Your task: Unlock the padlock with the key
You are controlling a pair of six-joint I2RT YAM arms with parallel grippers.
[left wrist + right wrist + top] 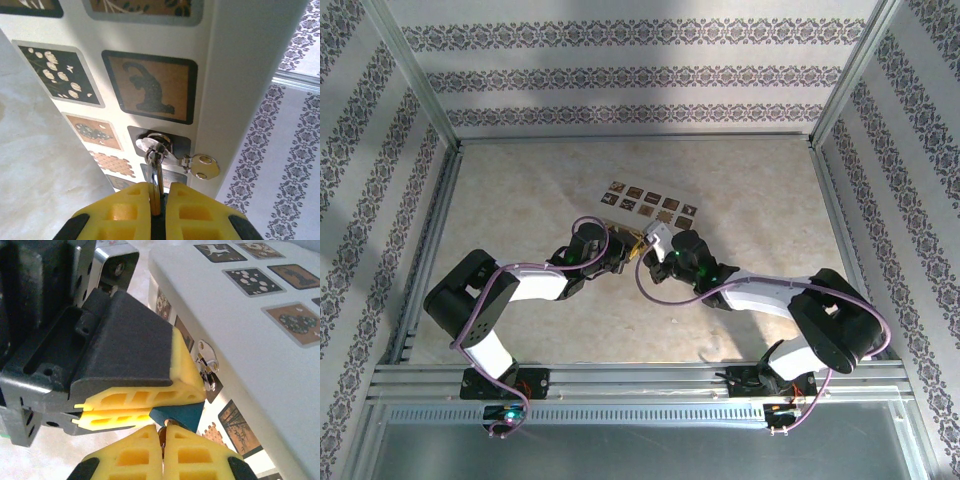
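Pinching the blue padlock (179,415) at the cream box (240,315) hasp (206,357), the left gripper (167,407) steadies it. The right gripper (163,432), closed on what seems the key (162,437), sits just beneath, the shaft pointing up toward the lock's base.

Shiny metal hasp (150,144), smooth matt cream box (240,75), matt blue padlock (177,415)

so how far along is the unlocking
Done: left hand grips the blue padlock, right hand pinches what looks like the key against it. In hand: seating the key; depth is hidden. Left: the turn, since the shackle sits through the box's hasp.
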